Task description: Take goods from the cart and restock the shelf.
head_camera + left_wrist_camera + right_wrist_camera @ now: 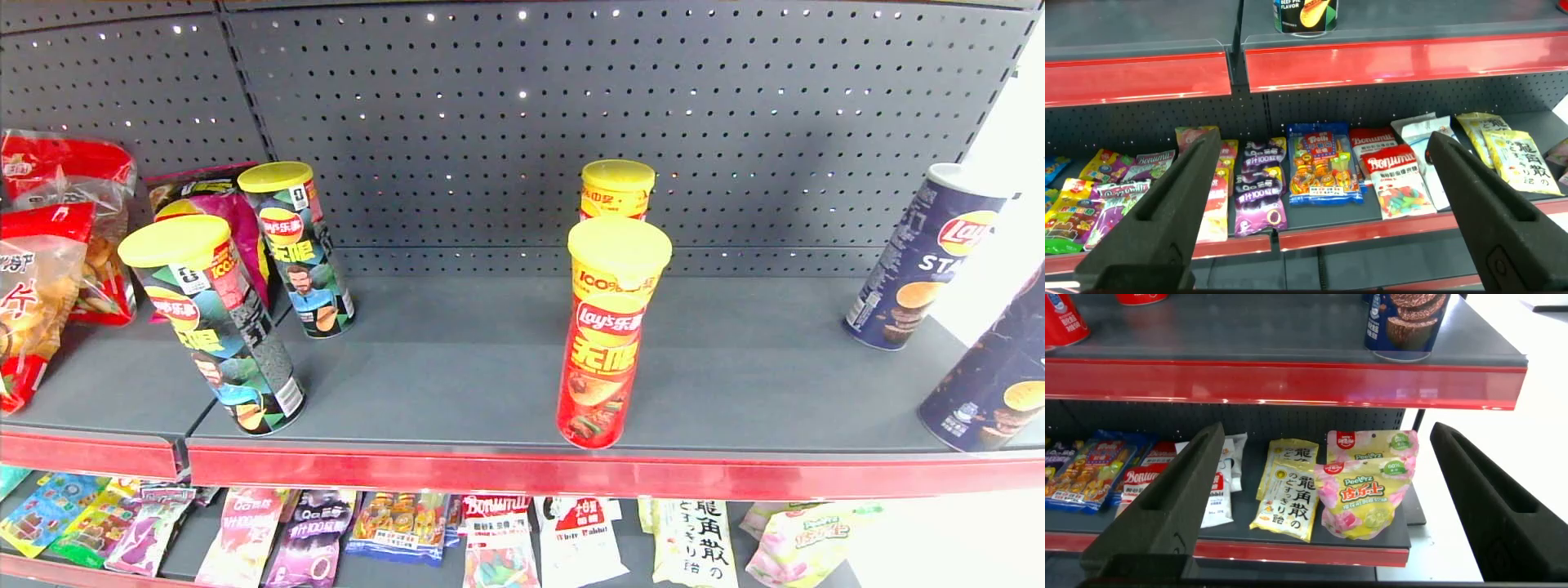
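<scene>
A grey shelf (pixel 457 367) with a red front lip holds chip cans. Two yellow-lidded red cans (pixel 608 327) stand one behind the other in the middle. Two yellow-lidded dark cans (pixel 216 322) stand at the left, and two navy cans (pixel 922 257) at the right. My left gripper (pixel 1323 204) is open and empty, facing the lower shelf of candy packets (pixel 1323 167). My right gripper (pixel 1323 498) is also open and empty, facing the lower shelf by a pink-green pouch (pixel 1364 494), below a navy can (pixel 1404 322).
Snack bags (pixel 57 237) crowd the upper shelf's left end. Bare shelf lies between the can groups. A perforated back panel (pixel 522 122) closes the rear. The lower shelf (pixel 571 539) carries several flat packets. The shelf unit ends at the right, beyond the navy cans.
</scene>
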